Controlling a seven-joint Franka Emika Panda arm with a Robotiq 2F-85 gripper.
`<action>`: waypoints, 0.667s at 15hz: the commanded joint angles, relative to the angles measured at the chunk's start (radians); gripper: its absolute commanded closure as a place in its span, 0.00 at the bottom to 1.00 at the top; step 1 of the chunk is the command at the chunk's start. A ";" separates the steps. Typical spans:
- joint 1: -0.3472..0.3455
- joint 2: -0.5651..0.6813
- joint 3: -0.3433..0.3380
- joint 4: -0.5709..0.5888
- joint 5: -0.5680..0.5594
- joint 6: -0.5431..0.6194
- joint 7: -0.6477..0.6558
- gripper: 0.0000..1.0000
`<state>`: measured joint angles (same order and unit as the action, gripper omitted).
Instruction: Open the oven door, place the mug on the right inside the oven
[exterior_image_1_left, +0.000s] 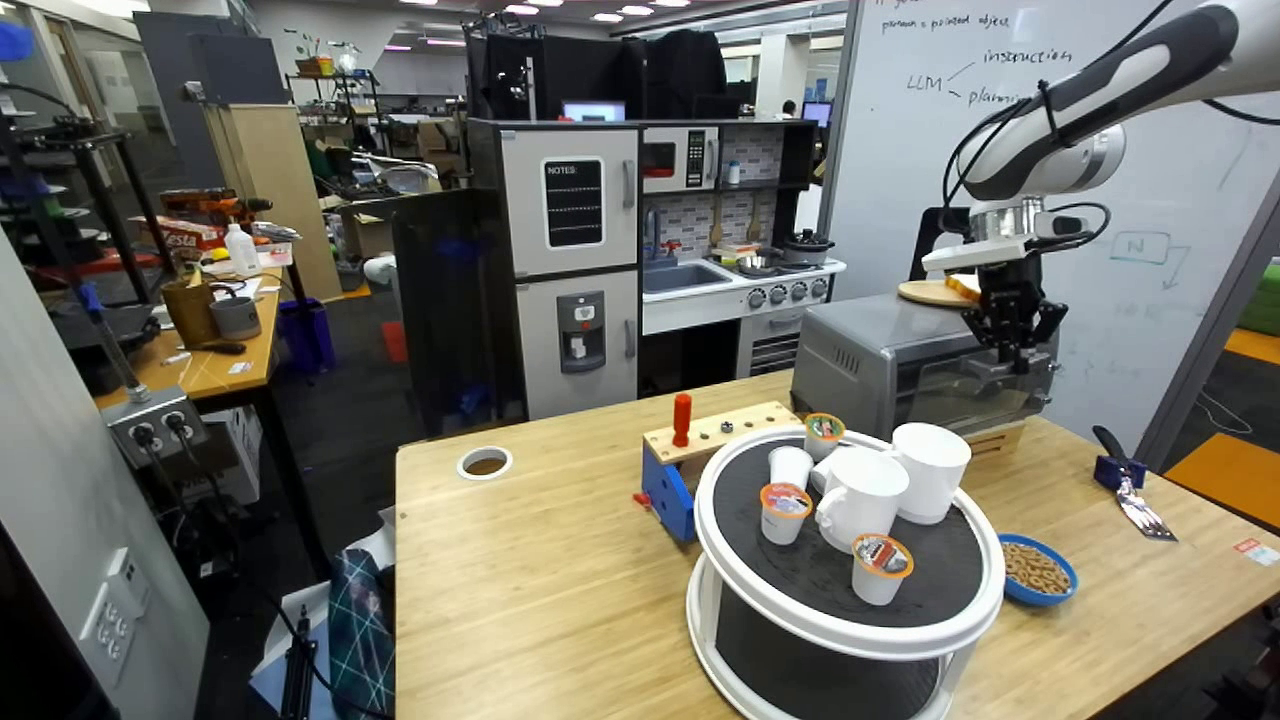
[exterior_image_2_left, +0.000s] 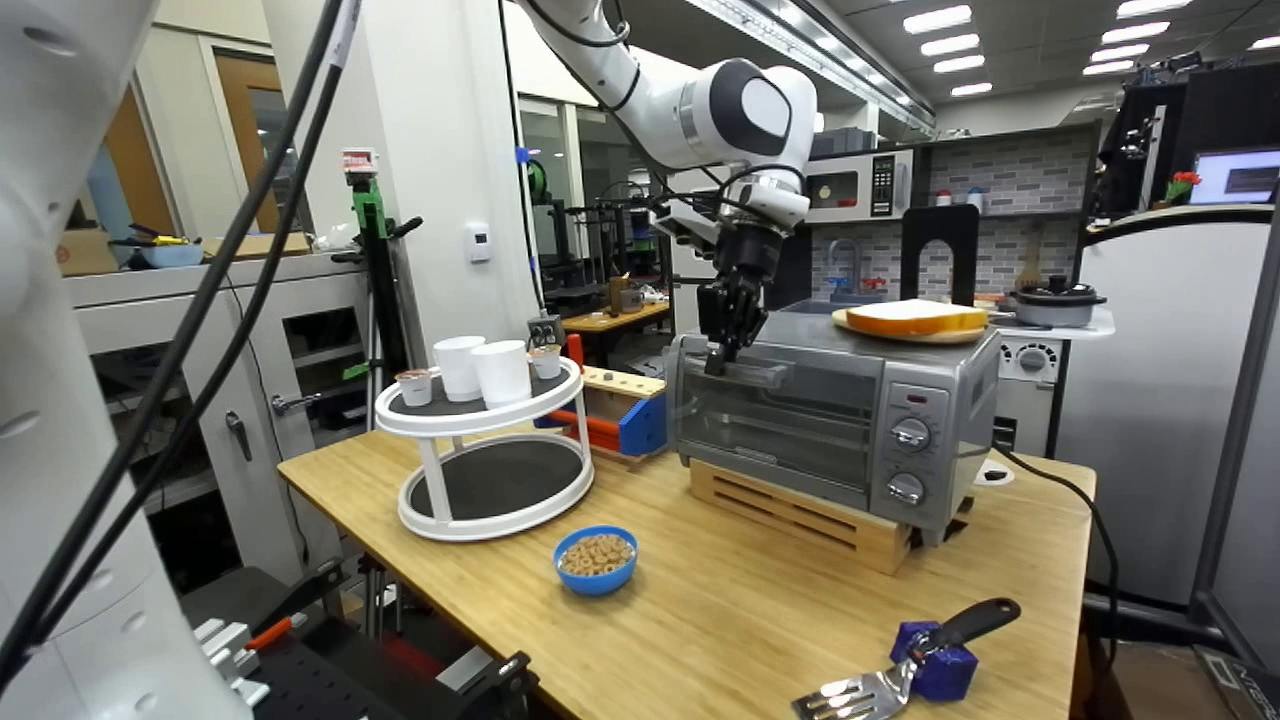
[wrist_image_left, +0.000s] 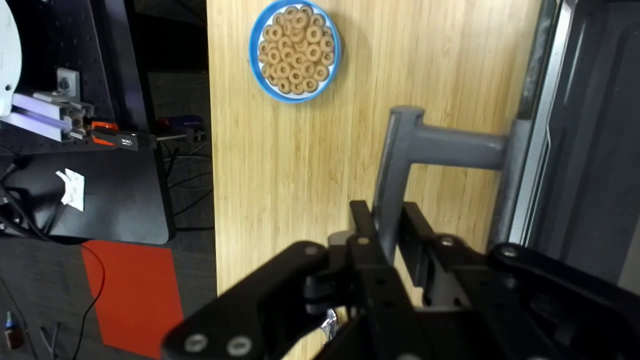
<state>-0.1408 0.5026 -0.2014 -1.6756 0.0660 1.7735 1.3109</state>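
The gripper (wrist_image_left: 387, 214) is narrow and looks to be pinching the handle (wrist_image_left: 396, 160) of the door (exterior_image_2_left: 785, 425): in the wrist view one finger (wrist_image_left: 361, 215) lies at 9 o'clock of it and its twin at 3, with no gap that I can make out. The handle's long axis runs from 12 to 6 there, leaning a shade toward 1, so the grip crosses it nearly square; its far end shows beyond the fingertips at 12. The door lies at 3 o'clock from the handle, which makes 9 the way to pull. As the handle sits near the door's top edge, the hinge is probably along the foot, so the pull should dip in an arc, with the gripper turning along or the handle rolling in its grasp. Opening seems the step in hand; whether the door is flush or a crack ajar I cannot tell. The mug (exterior_image_2_left: 502, 375), which I take to be the right-hand white one in both exterior views, stands on the top tier of the turntable (exterior_image_2_left: 450, 426), well apart from the gripper at 9 o'clock in an exterior view, so this lone arm (exterior_image_2_left: 680, 125) must let go of the handle before fetching it.
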 joint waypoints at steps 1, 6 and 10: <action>0.016 -0.094 0.021 -0.145 0.027 0.051 -0.048 0.95; 0.026 -0.154 0.023 -0.250 0.029 0.125 -0.038 0.95; 0.024 -0.185 0.022 -0.305 0.033 0.172 -0.031 0.95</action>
<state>-0.1190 0.3681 -0.1961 -1.9040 0.0663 1.9462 1.3295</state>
